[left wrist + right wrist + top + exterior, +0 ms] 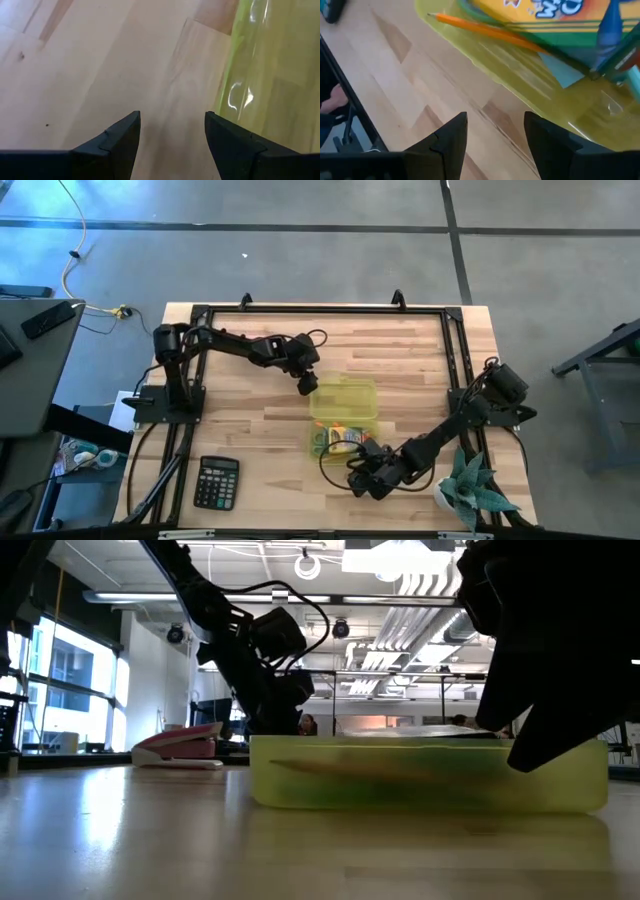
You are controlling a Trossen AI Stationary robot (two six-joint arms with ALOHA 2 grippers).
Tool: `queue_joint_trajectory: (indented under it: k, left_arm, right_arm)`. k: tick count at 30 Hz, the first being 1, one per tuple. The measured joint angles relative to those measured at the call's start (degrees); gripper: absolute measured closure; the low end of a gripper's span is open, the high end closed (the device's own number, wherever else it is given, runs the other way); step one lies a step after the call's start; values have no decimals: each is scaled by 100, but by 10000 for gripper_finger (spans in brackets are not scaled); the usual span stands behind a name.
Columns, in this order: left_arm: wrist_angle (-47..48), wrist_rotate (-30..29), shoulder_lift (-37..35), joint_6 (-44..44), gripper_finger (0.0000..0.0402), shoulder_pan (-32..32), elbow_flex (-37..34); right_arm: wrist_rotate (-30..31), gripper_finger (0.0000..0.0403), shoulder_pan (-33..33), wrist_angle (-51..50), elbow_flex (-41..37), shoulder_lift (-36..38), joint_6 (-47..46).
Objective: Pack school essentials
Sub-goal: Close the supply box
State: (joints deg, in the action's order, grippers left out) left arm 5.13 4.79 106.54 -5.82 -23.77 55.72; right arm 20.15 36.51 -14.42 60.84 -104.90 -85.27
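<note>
Grey concrete floor surrounds the wooden table [260,420], seen from above with a calculator [216,482] near its front edge and a potted plant [470,488] at the front right corner. At mid-table lies the open yellow-green case [345,399]: its empty lid half sits toward the back, and the front half [342,439] holds the school essentials, though from this height they merge into one colourful cluster. The left end effector [307,385] hovers just beside the lid's left edge; the right end effector [365,476] sits just in front of the filled half. From table height, the case [430,772] reads as a low translucent tray, with a dark arm behind it and the other looming large at the right; a red-and-white object [180,745] lies farther back on the left. The left wrist view shows that arm's fingers [112,145] apart over bare wood, the case wall [245,75] alongside. The right wrist view shows its fingers [445,140] likewise apart and empty, near the case rim, with the orange pencil [485,30], the crayon box [545,12], the blue pad [565,70] and a blue pen-like item [610,30] inside. Packing looks essentially done; the step in hand is probably closing the case. That calls for one end effector to catch the lid's edge and swing it over while the other steadies the base, keeping the pencil tip clear of the rim.
</note>
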Motion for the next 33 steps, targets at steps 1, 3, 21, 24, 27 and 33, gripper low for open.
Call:
queue_joint_trajectory:
  k: [1, 3, 21, 24, 27, 33]
  left_arm:
    - [10, -6, 0, 0, 190, 22, 0]
    - [28, -8, -2, -1, 190, 65, 0]
    - [369, 36, -111, 46, 190, 210, -2]
    - [361, 36, -154, 89, 190, 210, -2]
    - [378, 36, -174, 151, 190, 219, -2]
    - [340, 284, -208, 153, 190, 217, -2]
  right_arm:
    - [27, 214, 1, -13, 0, 0, -31]
    - [69, 215, 2, -60, 1, 0, -109]
    - [-384, 215, -11, -442, -4, 11, -279]
    - [-645, 215, -11, -432, -4, 20, -278]
    - [-841, 215, -12, -434, -4, 20, -297]
    - [-866, 215, -15, -551, -4, 22, -299]
